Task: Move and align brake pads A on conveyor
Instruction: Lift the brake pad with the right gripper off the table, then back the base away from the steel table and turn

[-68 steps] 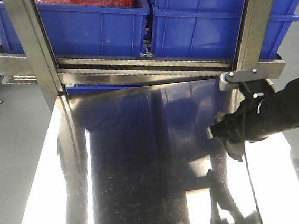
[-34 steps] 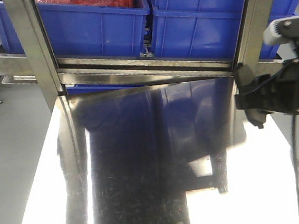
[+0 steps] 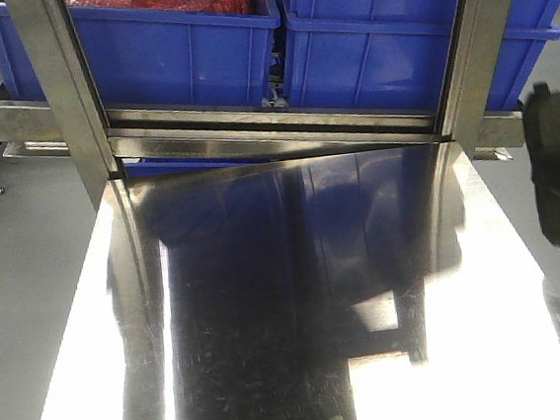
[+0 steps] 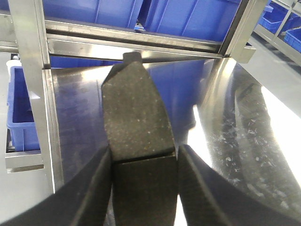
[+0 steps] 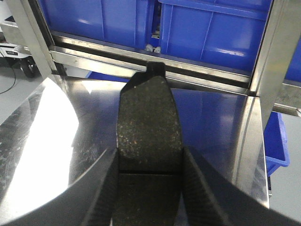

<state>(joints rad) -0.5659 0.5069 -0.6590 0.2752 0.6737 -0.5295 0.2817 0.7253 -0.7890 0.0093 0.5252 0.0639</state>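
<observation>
Now | pad point(image 4: 136, 113) between left fingers point(image 4: 94, 190) | second pad point(image 5: 149, 125) between right fingers point(image 5: 101, 193)

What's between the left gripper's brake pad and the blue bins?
Left wrist view: only bare steel table top and the rack's steel rail separate brake pad from blue bins.

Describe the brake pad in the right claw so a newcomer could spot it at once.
Find the shiny steel table below the blue bins. Over it, the right claw grips a brake pad between smooth black fingers. Unlike them, the pad is gritty, speckled grey, with a tapered tip.
</observation>
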